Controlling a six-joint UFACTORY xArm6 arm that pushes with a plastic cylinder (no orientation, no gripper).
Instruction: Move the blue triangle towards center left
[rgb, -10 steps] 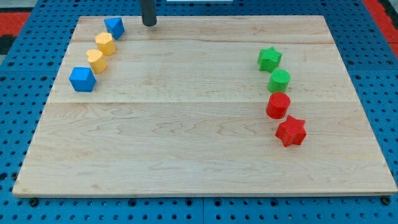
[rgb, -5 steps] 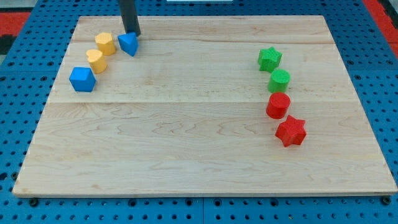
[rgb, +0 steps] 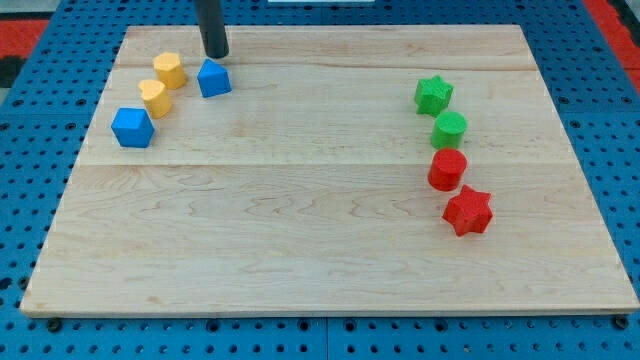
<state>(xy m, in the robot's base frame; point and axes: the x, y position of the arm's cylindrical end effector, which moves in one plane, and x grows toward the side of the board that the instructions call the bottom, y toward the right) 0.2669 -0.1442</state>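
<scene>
The blue triangle (rgb: 213, 78) lies on the wooden board (rgb: 330, 230) near the view's top left, just right of two yellow blocks. My tip (rgb: 216, 54) stands directly above the triangle in the view, close to its top edge; I cannot tell whether it touches. The dark rod rises out of the view's top.
A yellow block (rgb: 169, 70) and a yellow heart-like block (rgb: 154, 97) sit left of the triangle, a blue cube (rgb: 132, 127) below them. At the right stand a green star (rgb: 433, 95), green cylinder (rgb: 449, 129), red cylinder (rgb: 447, 169) and red star (rgb: 467, 210).
The rod moved left along the top edge; the blue triangle shifted right and down, from above the yellow blocks to right of them. Other blocks stayed put.
</scene>
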